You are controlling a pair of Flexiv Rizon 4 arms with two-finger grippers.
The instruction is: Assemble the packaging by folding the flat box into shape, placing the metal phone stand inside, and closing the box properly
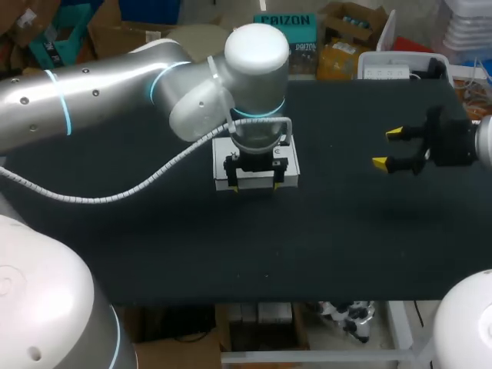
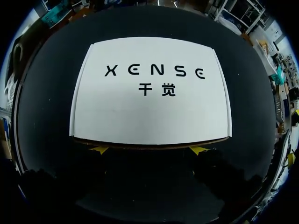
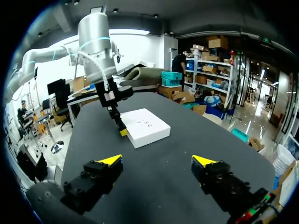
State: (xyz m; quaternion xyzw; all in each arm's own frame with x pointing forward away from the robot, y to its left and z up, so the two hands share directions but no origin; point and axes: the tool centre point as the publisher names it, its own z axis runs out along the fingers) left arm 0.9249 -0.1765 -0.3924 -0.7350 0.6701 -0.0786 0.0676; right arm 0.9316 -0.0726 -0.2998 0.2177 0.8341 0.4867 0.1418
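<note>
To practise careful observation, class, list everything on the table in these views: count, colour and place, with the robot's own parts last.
box: one, white with dark print, lid down, flat near the table's middle.
table: one, black, bearing the box.
phone stand: none in view.
left arm: one, silver, reaching in over the box.
left gripper: one, yellow tips apart at the box's near edge, open.
right gripper: one, black with yellow tips, open, holding nothing, over bare table apart from the box.
</note>
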